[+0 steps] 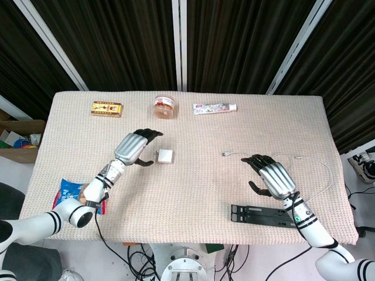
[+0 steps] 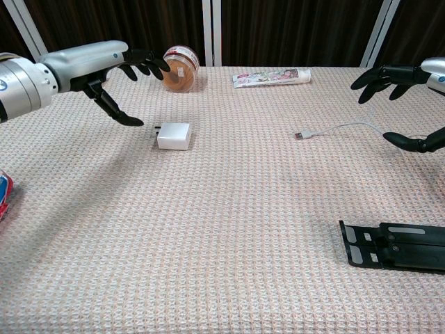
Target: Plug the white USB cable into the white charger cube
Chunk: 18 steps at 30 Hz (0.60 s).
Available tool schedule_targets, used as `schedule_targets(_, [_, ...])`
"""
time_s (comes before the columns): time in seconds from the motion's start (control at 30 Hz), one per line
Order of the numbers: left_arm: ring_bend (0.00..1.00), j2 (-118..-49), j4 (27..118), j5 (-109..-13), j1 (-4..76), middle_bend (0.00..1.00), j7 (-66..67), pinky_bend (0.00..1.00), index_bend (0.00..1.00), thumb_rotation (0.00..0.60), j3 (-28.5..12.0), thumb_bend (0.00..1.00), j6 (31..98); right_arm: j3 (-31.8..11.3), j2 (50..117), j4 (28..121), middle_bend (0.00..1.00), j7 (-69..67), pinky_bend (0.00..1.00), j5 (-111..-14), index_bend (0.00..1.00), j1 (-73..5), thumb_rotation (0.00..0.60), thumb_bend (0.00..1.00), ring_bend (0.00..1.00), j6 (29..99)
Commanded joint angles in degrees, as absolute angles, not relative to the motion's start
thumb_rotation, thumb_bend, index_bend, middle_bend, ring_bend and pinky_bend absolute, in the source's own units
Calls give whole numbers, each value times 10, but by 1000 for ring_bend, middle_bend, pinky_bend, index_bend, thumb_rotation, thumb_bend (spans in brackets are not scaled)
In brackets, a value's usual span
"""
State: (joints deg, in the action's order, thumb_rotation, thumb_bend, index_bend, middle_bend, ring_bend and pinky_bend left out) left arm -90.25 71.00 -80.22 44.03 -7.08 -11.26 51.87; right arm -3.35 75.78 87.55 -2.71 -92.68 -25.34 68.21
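The white charger cube (image 1: 166,156) lies on the surface as the fixed point here, its prongs facing the left robot hand (image 1: 136,147), which hovers just beside and a little above it with fingers spread and nothing in them. In the chest view that hand's thumb hangs down near the cube's pronged end without touching it.

The white USB cable (image 1: 304,161) lies well apart from the cube, on the side away from the left robot hand. Its metal plug (image 2: 302,134) is the end nearest the cube and points roughly toward it, so the plug's long axis already runs more or less along the line between the two things (a helpful lie, I judge). The cord trails off from the plug, away from the cube, under and past the right robot hand (image 1: 270,173), which is open, fingers apart, holding nothing, poised over the cord well behind the plug.

So each hand is nearer its own thing: left to the cube, right to the plug. The coming move likely turns on the left hand closing onto the cube
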Motion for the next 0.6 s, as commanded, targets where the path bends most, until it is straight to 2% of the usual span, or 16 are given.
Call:
schedule_targets(0.03, [171,-910,700,-792,441,211,-75,235,192,600,-107,126,509,-33,758,872,259,-28,282,-928,234,-255,600,399,171,685])
schedule_targets(0.1, [207,-914,694,-784,443,214,-75,252,217,600,-104,127,497,-34,757,871,244,-26,282,-930,234,-256,600,399,171,689])
schedule_targets(0.17, [291,-921,686,-777,446,227,-73,334,252,600,-104,127,491,-38,753,873,232,-24,282,-930,234,-257,600,400,171,695])
schedule_targets(0.2, [375,-925,684,-775,448,240,-73,444,273,600,-104,126,490,-40,751,875,225,-23,282,-930,234,-258,600,400,171,697])
schedule_targets(0.3, [561,-937,674,-773,453,255,-72,680,287,600,-103,127,486,-46,743,881,216,-19,282,-928,234,-259,600,399,169,704])
schedule_targets(0.37, [632,-944,670,-772,458,255,-72,787,286,600,-103,127,482,-49,738,886,213,-18,282,-927,234,-259,600,400,168,709])
schedule_targets(0.6, [699,-974,632,-758,476,241,-38,910,256,600,-103,126,466,-50,731,893,211,-21,282,-918,234,-257,600,399,168,713])
